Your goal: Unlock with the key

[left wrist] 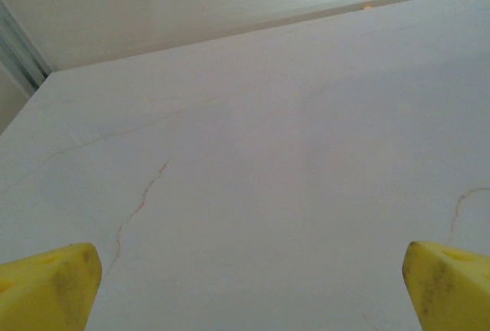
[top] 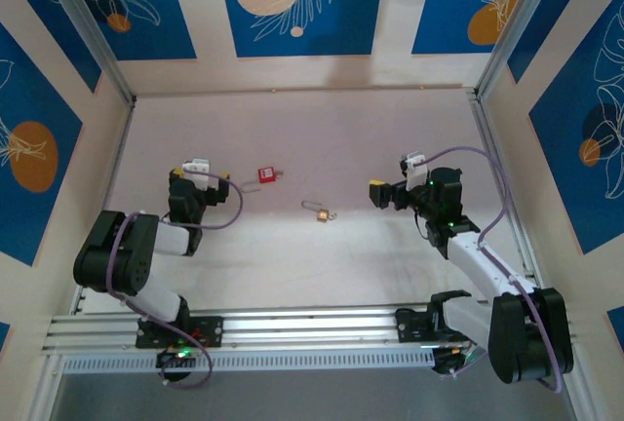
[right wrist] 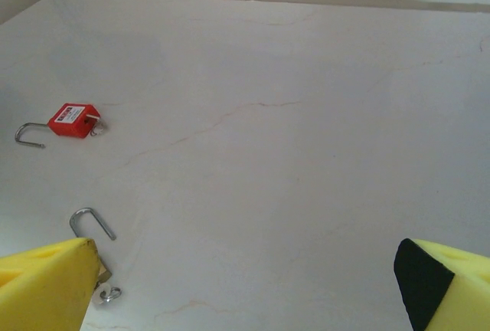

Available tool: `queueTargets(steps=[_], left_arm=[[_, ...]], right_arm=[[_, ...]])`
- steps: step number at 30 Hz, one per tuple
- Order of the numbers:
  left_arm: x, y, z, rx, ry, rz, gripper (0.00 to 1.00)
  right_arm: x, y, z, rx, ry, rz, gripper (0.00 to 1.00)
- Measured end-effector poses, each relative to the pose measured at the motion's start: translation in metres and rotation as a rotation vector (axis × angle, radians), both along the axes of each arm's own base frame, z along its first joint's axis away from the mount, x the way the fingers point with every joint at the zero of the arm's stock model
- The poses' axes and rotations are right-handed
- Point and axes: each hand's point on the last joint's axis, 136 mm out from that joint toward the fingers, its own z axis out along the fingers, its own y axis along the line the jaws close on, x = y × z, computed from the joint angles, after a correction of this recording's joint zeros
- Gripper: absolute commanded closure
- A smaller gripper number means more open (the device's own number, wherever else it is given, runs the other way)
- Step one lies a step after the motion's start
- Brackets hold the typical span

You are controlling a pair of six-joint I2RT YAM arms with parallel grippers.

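Blk/wht arms, purple cables, yellow fingertips.

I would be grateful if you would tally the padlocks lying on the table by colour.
Red block-shaped padlock with a silver shackle: 1
Brass-coloured padlock with a silver shackle: 1
Total: 2

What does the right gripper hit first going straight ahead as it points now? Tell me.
Probably bare table: the right gripper has open fingers with nothing between them. The red padlock and the nearer silver shackle lie left of that line, though depth is unclear.
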Motion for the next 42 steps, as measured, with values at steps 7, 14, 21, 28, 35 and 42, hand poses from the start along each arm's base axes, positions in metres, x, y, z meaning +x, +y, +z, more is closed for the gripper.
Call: queueTargets(steps=[7, 14, 21, 28, 35, 42], left_arm=[[-0.004, 0.001, -0.013, -0.029, 0.059, -0.002, 0.00], [-0.004, 0.001, -0.015, -0.034, 0.064, -0.002, 0.00], [-0.004, 0.000, -0.015, -0.037, 0.064, -0.004, 0.00], [-0.004, 0.000, -0.015, -0.038, 0.064, -0.006, 0.00], [-0.004, 0.000, -0.015, -0.038, 0.064, -0.006, 0.00], [-0.004, 0.000, -0.015, -0.038, 0.064, -0.006, 0.00]], right_arm=[[0.009, -0.002, -0.003, -0.007, -0.020, 0.013, 0.01], [0.014, -0.019, -0.008, -0.005, -0.032, -0.013, 0.01], [0.009, -0.030, -0.031, -0.004, -0.053, -0.019, 0.01], [0.020, -0.038, -0.065, 0.012, -0.061, -0.069, 0.01], [0.039, -0.053, -0.076, 0.011, -0.022, -0.180, 0.01], [0.069, -0.066, -0.049, 0.014, -0.065, -0.259, 0.01]])
